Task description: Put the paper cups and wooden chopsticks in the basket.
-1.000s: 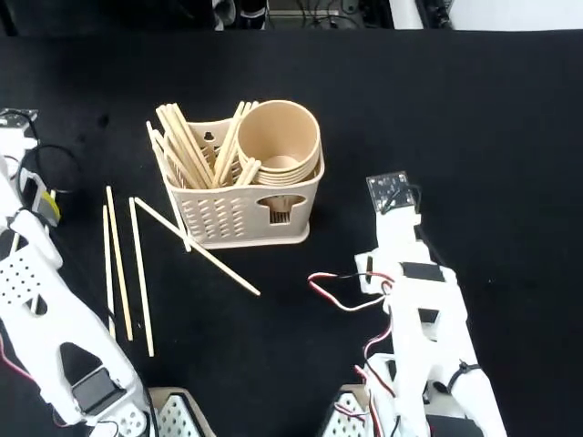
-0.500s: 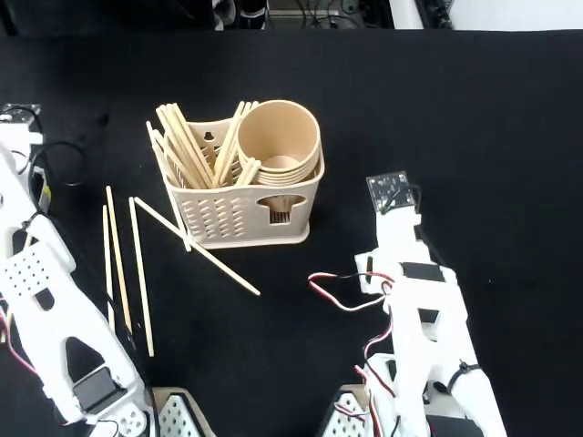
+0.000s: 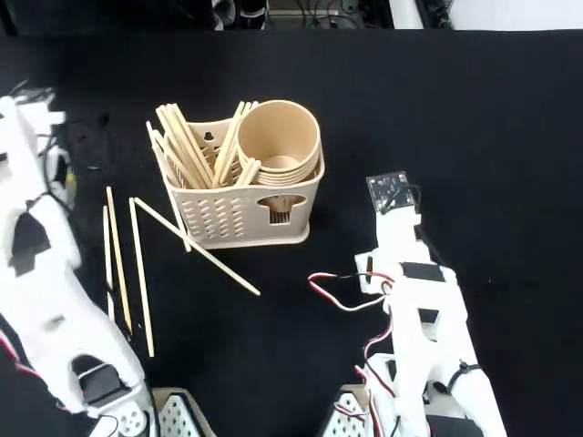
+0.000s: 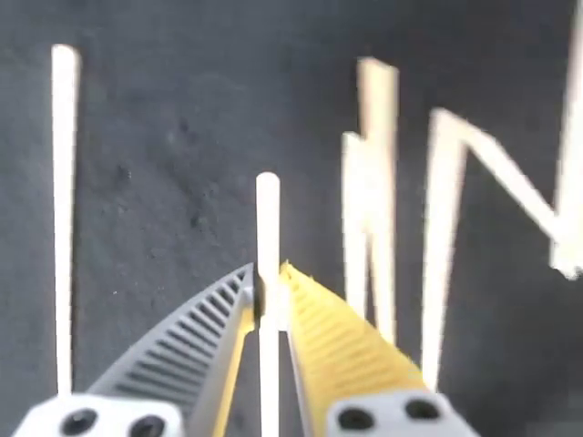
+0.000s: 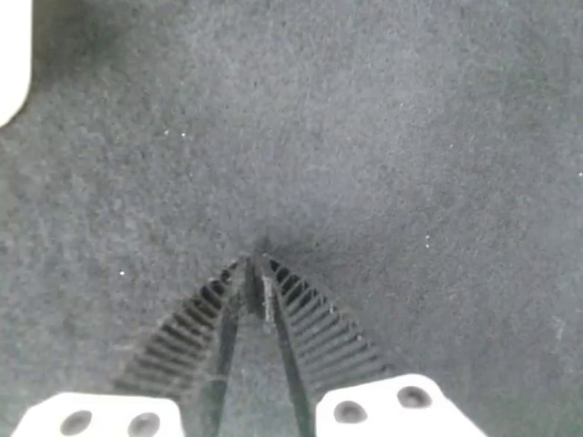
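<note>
Currently one basket (image 3: 241, 218) stands on the black worktop (image 3: 455, 118). It holds one stack of paper cups (image 3: 278, 137) beside a bundle of wooden chopsticks (image 3: 187, 146) too crowded to count. Five loose chopsticks (image 3: 141, 273) lie just beside the basket: three roughly parallel, one slanting past its corner, one close along its left side. The left jaws are clamped on a single chopstick (image 4: 267, 200). The right jaws are pressed together, gripping nothing, over bare worktop.

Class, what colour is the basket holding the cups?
The basket is beige with perforated walls, best seen in the high view.
</note>
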